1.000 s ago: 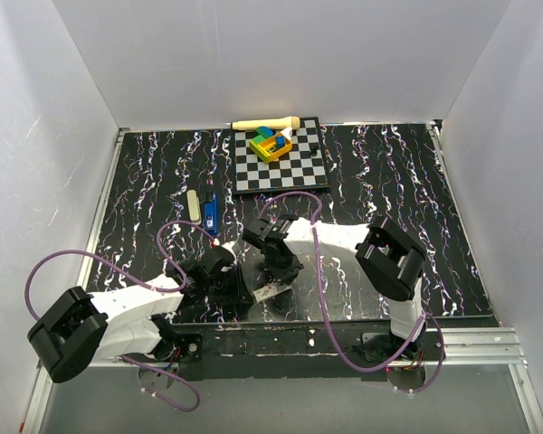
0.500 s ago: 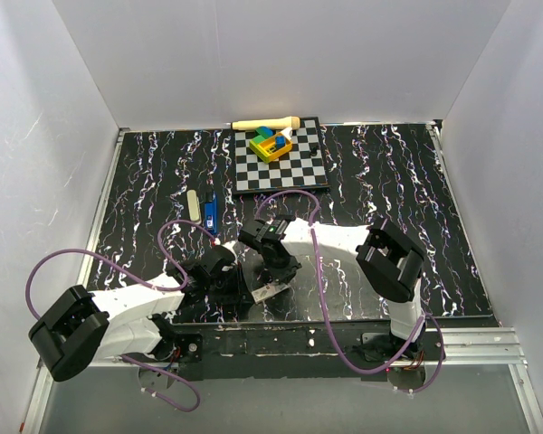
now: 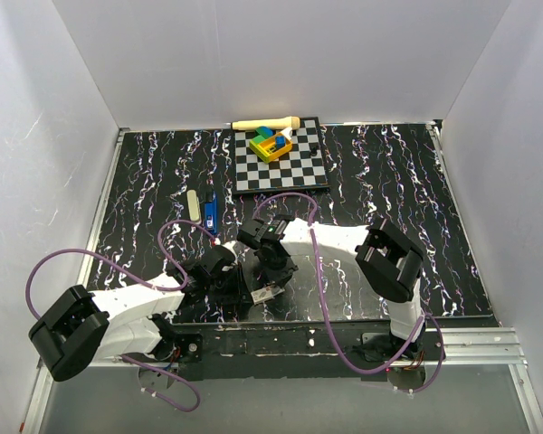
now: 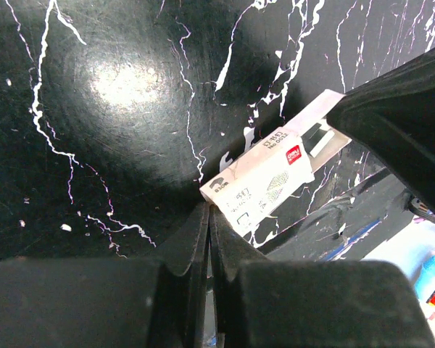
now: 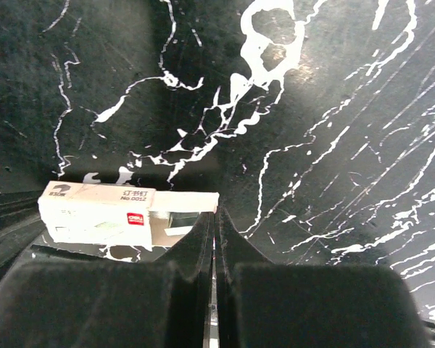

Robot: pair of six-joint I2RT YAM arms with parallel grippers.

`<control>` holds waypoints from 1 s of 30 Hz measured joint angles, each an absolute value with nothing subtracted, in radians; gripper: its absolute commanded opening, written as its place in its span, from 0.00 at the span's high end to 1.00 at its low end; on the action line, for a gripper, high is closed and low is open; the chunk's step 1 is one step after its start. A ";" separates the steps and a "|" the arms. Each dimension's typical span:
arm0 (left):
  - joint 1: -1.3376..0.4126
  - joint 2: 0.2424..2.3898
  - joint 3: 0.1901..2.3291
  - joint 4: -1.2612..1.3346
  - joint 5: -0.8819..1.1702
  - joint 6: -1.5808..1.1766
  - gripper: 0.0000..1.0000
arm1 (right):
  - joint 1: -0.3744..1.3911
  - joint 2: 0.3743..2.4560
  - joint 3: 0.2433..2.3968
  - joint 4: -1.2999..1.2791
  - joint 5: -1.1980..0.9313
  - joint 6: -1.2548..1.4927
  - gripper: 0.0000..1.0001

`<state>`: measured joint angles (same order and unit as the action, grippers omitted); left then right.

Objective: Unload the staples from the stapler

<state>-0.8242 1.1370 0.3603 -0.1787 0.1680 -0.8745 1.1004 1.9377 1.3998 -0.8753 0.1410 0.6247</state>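
Stapler (image 3: 212,213): blue, lying flat on the left part of the marbled surface (image 3: 380,181), just beside a cream strip (image 3: 193,205). Nothing touches it. Well apart from both claws.

Left claw (image 4: 209,221): fingers pressed together, holding nothing, tip at a corner of the white staple box (image 4: 264,185). Cannot tell whether it touches.

Right claw (image 5: 215,217): also closed and empty, tip at the open end of the same box, whose inner tray is slid partly out.

Far side: checkerboard (image 3: 294,172) carrying coloured blocks (image 3: 271,143), with a wooden stick (image 3: 264,123) behind it.

Risks, as judged:
1. Both claws crowd 1 small box near the front edge. Any swing toward the stapler could make the 2 arms clash or sweep the box off the surface.
2. A nudge on the half-open tray may spill loose staples.
3. The stapler is small and lies against the strip. A loose approach could pinch both or skid it away.
4. Opening it probably needs 1 claw holding and 1 pulling. A weak hold lets it twist free.
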 measured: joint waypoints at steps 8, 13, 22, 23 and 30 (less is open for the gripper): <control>-0.828 1.138 0.362 -0.179 0.166 -0.875 1.00 | 1.101 1.945 1.400 -0.858 0.099 0.624 0.99; -0.829 1.137 0.362 -0.179 0.165 -0.875 1.00 | 1.093 1.945 1.399 -0.853 0.094 0.625 0.86; -0.830 1.137 0.362 -0.179 0.163 -0.875 1.00 | 1.074 1.937 1.391 -0.836 0.098 0.625 0.82; -0.830 1.137 0.362 -0.179 0.163 -0.875 1.00 | 1.073 1.933 1.391 -0.836 0.102 0.625 0.82; -0.830 1.137 0.362 -0.179 0.163 -0.875 1.00 | 1.067 1.890 1.390 -0.844 0.133 0.625 0.80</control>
